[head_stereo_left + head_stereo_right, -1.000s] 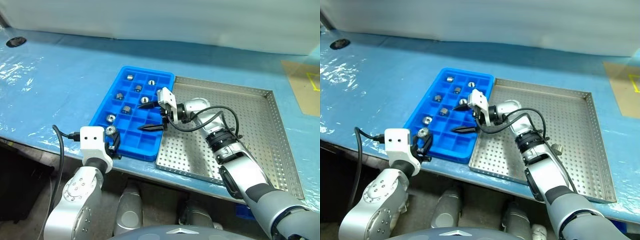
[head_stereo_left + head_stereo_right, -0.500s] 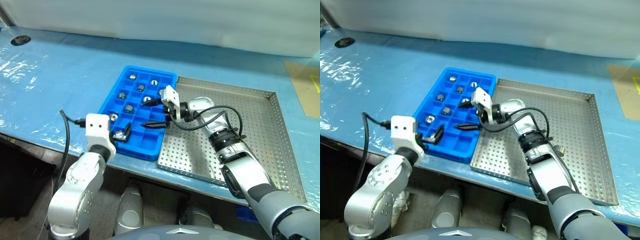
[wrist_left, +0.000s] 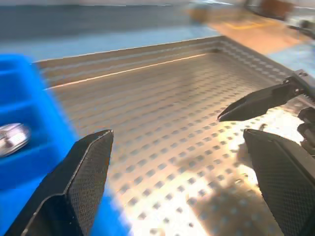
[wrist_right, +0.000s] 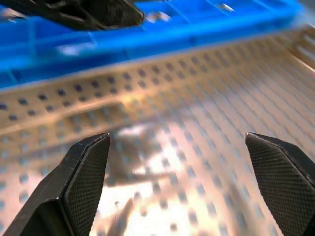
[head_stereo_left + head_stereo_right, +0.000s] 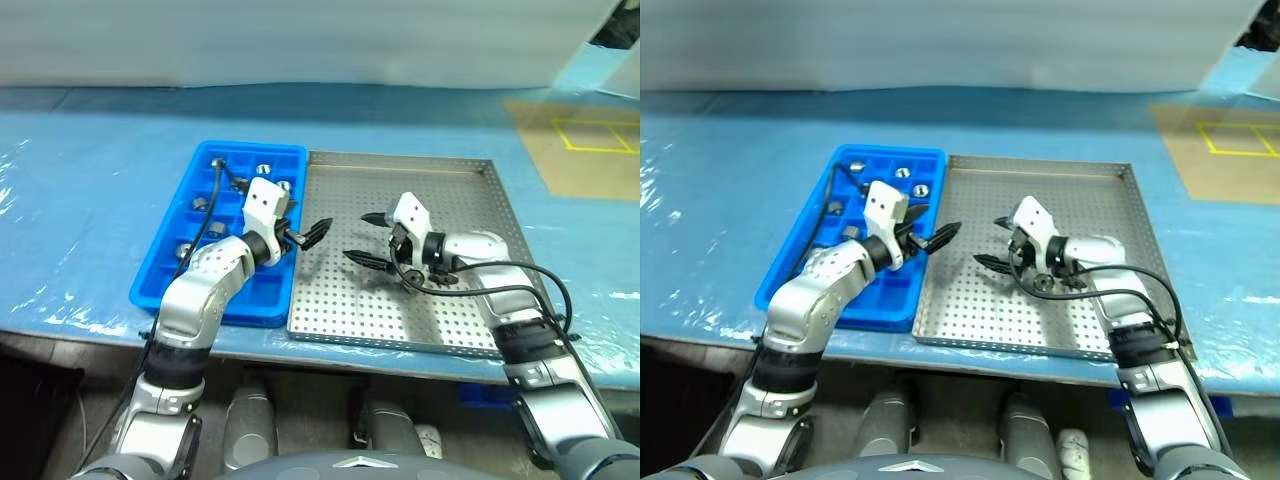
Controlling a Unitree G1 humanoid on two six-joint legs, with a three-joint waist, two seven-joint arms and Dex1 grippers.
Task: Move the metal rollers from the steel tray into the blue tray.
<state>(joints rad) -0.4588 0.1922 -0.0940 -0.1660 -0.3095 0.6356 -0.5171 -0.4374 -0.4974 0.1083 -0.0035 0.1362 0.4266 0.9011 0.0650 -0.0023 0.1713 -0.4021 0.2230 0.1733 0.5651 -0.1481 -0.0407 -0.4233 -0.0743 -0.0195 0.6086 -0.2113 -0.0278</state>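
From the head views, the blue tray (image 5: 165, 285) lies left of the steel tray (image 5: 470, 330), the two touching along one side. Several rollers (image 5: 265, 171) sit in the blue tray's far cells; I can make out one on the steel tray's perforated floor. The left gripper (image 5: 308, 236) hangs over the seam between the trays, jaws wide and empty. The right gripper (image 5: 372, 238) hovers over the steel tray, also wide and empty. The left wrist view catches one roller (image 3: 12, 139) in a blue cell. The right wrist view looks across bare perforations toward the blue rim. Rollers look hard, smooth, likely slippery and dense; pinch across the curved sides.
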